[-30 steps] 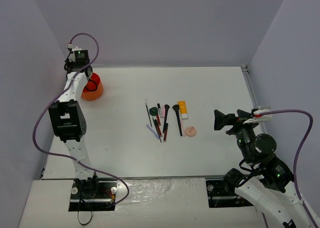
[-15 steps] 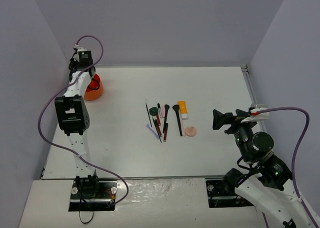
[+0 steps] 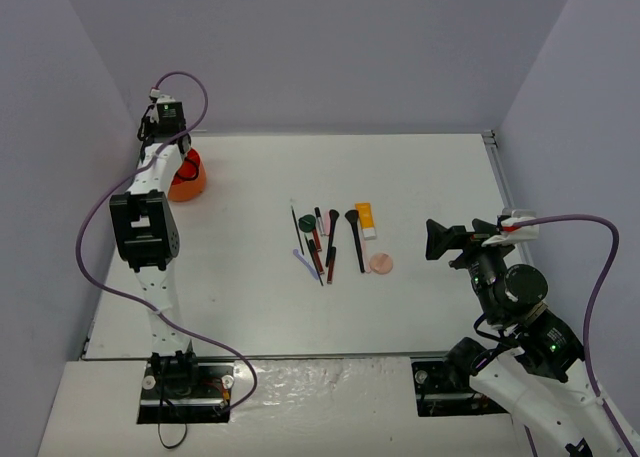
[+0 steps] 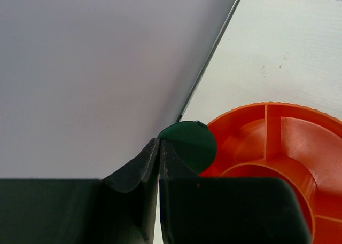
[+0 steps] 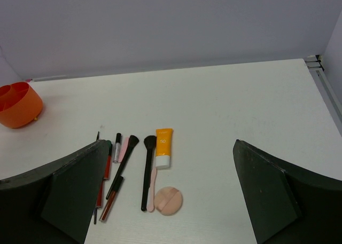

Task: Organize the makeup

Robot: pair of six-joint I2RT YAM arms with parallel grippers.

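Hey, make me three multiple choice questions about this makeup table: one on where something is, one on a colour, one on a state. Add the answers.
1. Where does the orange holder stand?
A) among the pencils
B) at the far left corner of the table
C) beside the right arm's base

2. What colour is the round compact nearest the right arm?
A) blue
B) yellow
C) pink

3. How are the right fingers?
A) wide open, holding nothing
B) shut on a brush
C) shut on the tube

Answers: B, it sits far left by the back wall; C, it shows pale pink; A, they stand far apart with nothing gripped.
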